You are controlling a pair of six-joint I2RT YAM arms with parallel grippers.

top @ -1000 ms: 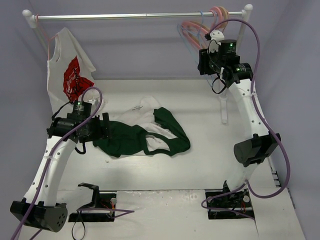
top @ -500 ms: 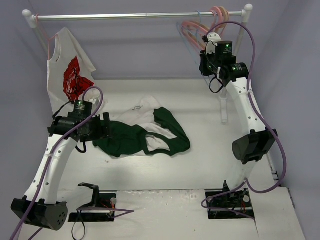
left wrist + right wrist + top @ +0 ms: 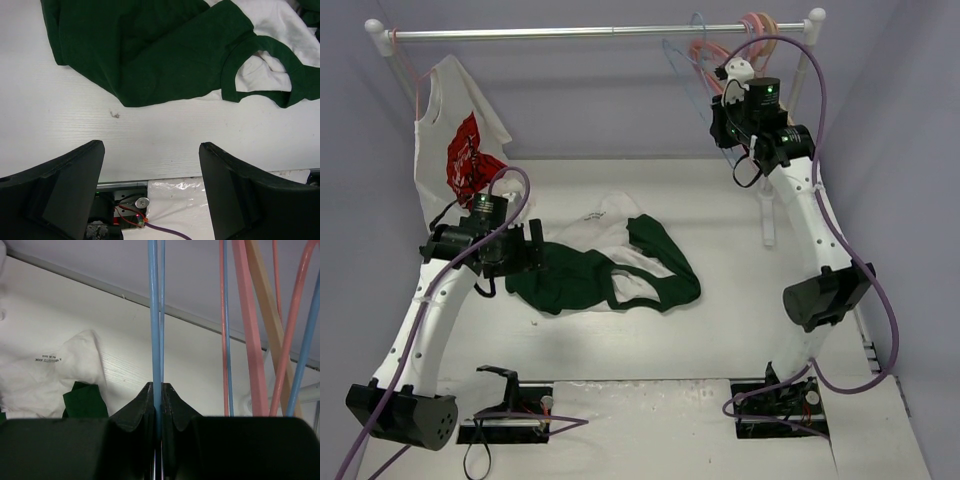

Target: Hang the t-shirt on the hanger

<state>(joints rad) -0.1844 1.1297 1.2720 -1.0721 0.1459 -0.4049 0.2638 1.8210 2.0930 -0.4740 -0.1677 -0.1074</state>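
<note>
The dark green t-shirt (image 3: 582,277) lies crumpled on the table, with whitish fabric showing inside it. It fills the top of the left wrist view (image 3: 150,55), and a corner of it shows in the right wrist view (image 3: 85,401). My left gripper (image 3: 534,250) is open and empty at the shirt's left edge, with bare table between its fingers (image 3: 152,150). My right gripper (image 3: 723,122) is raised below the rail. It is shut on a thin bar of the light-blue hanger (image 3: 155,315), which sticks out to the left of the pink hangers (image 3: 671,55).
A rail (image 3: 590,32) spans the back, with a white shirt with red print (image 3: 460,150) hanging at its left. Pink hangers (image 3: 756,28) hang at its right end, close beside the blue one (image 3: 245,315). A white post (image 3: 769,215) stands on the right.
My right gripper has moved left and slightly up with the blue hanger, drawing it away from the pink hangers. My left arm has barely moved.
</note>
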